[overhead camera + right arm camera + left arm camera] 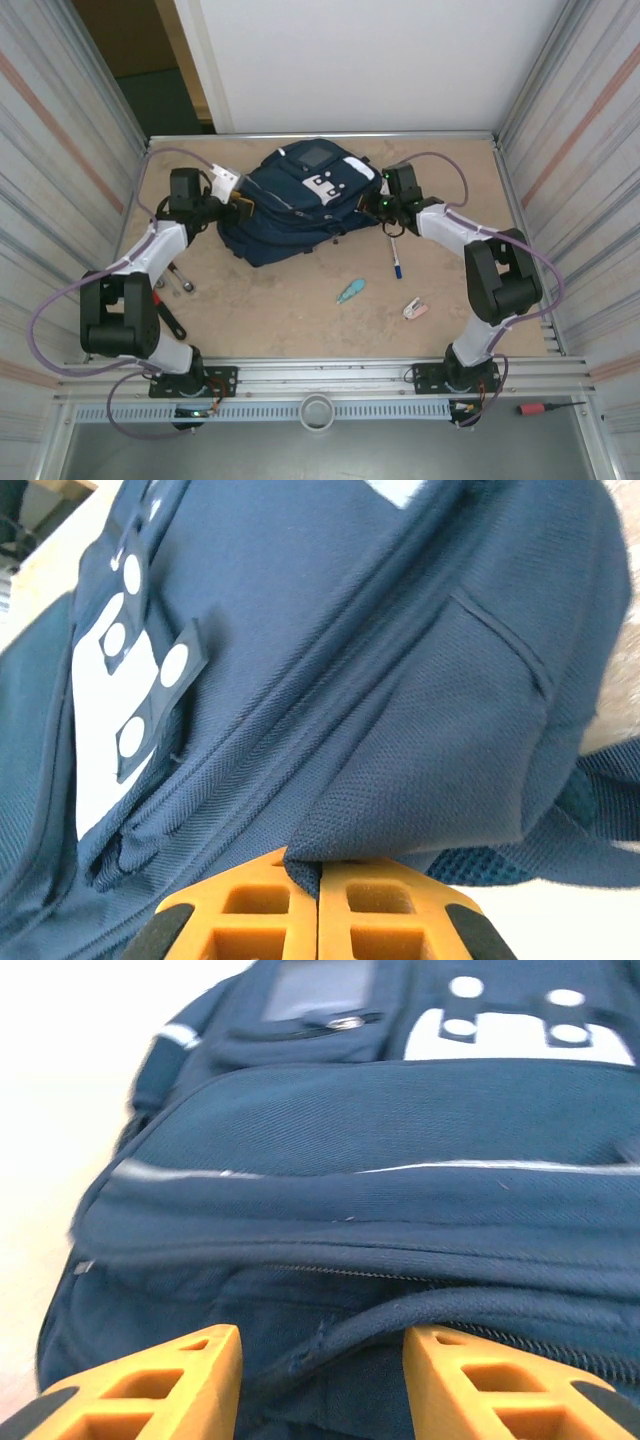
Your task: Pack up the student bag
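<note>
Since student bag (290, 205) lies soft and slumped at tabletop (300, 310) rear, fabric likely yields: grip seams, zipper edge; left hand (320, 1360) spread astride zipper ridge (400, 1310); right hand (318, 865) pressed together, pinching fabric fold (400, 810).

The student bag (295, 200) lies on the counter (300, 330), centred toward 12 o'clock. The left tool (240, 207) sits at the bag's 9 o'clock and the right tool (380, 207) at its 3 o'clock. A pen (396, 258) lies at 4 o'clock. A small oblong item (350, 291) lies at 5 o'clock, apart from the bag.
</note>
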Motion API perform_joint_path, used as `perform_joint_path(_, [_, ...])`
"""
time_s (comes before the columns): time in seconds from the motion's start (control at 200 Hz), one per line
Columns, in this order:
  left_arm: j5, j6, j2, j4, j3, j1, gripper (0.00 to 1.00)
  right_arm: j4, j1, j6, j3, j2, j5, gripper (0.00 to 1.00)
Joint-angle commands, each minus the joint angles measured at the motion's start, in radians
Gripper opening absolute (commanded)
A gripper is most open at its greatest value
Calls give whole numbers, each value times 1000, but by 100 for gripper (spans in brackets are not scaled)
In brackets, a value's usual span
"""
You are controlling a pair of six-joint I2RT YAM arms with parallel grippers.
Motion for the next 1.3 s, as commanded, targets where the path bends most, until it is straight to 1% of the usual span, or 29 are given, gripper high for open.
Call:
perform_joint_path(0.0, [-213, -226, 11, -54, 69, 32, 50, 74, 94, 21, -5, -50, 47, 9])
perform_joint_path(0.06, [-294, -320, -1, -77, 76, 66, 54, 69, 132, 10, 0, -40, 41, 13])
perform_joint_path(0.155, [-352, -420, -60, -64, 36, 112, 60, -1, 175, -53, 30, -37, 47, 25])
perform_joint_path(0.225, [-376, -456, -126, -48, -11, 108, 64, -59, 184, -114, 43, -54, 82, 34])
perform_joint_path(0.266, [-394, -466, -169, -44, -39, 86, 67, -85, 180, -141, 43, -66, 103, 38])
perform_joint_path(0.346, [-498, -463, -254, -29, -100, -16, 74, -109, 169, -195, 38, -85, 126, 46])
perform_joint_path(0.441, [-642, -433, -317, -15, -156, -182, 86, -111, 158, -227, 49, -75, 120, 50])
perform_joint_path(0.536, [-764, -408, -309, -27, -166, -338, 92, -100, 137, -220, 62, -39, 95, 51])
perform_joint_path(0.616, [-857, -376, -253, -50, -137, -451, 99, -80, 126, -206, 63, -16, 67, 51])
perform_joint_path(0.686, [-937, -356, -182, -82, -99, -520, 99, -60, 119, -196, 58, -8, 46, 51])
perform_joint_path(0.771, [-984, -350, -102, -109, -62, -556, 99, -52, 115, -194, 57, -1, 31, 52])
perform_joint_path(0.947, [-991, -356, -5, -119, -30, -557, 99, -44, 111, -192, 52, 5, 16, 52])
perform_joint_path(1.067, [-959, -368, 35, -118, -17, -533, 97, -41, 109, -189, 47, 13, 6, 52])
perform_joint_path(1.177, [-919, -377, 51, -113, -14, -499, 90, -41, 109, -185, 46, 21, 0, 52])
perform_joint_path(1.292, [-890, -392, 45, -114, -26, -481, 79, -43, 110, -184, 46, 25, -3, 51])
